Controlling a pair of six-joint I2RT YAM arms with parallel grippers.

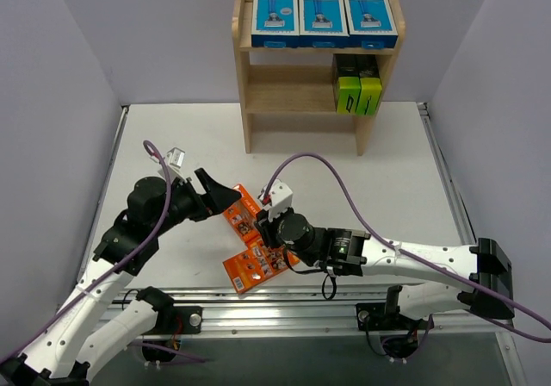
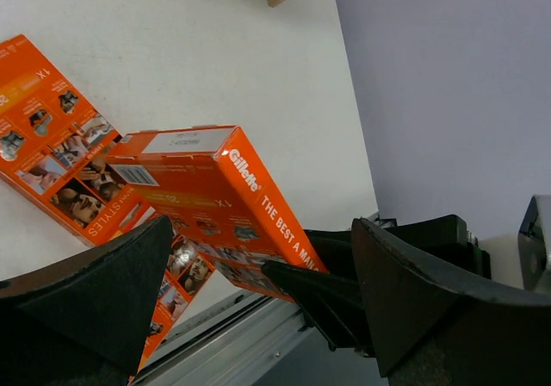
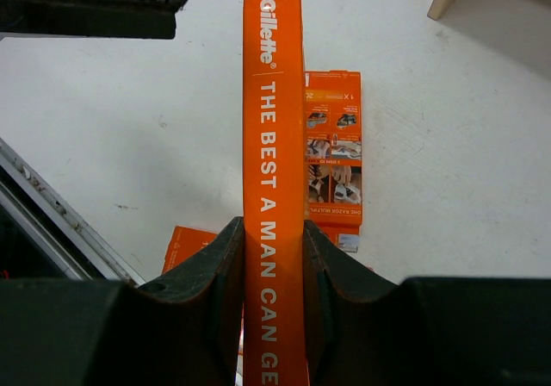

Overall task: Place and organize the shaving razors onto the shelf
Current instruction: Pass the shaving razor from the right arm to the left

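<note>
Orange pack edge-up, pinched in right gripper; left gripper agape just beside.

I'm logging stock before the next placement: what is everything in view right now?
blue-and-white razor boxes: three, blue and white, side by side on the shelf's top tier
black-and-lime boxes: two, black and lime green, right end of the tier below
flat orange packs: two, orange, lying on the table
held orange pack: one, orange, on edge
shelf: one, light wood, far side
table: one, white
left gripper: open, near the held pack
right gripper: shut on the held pack
</note>
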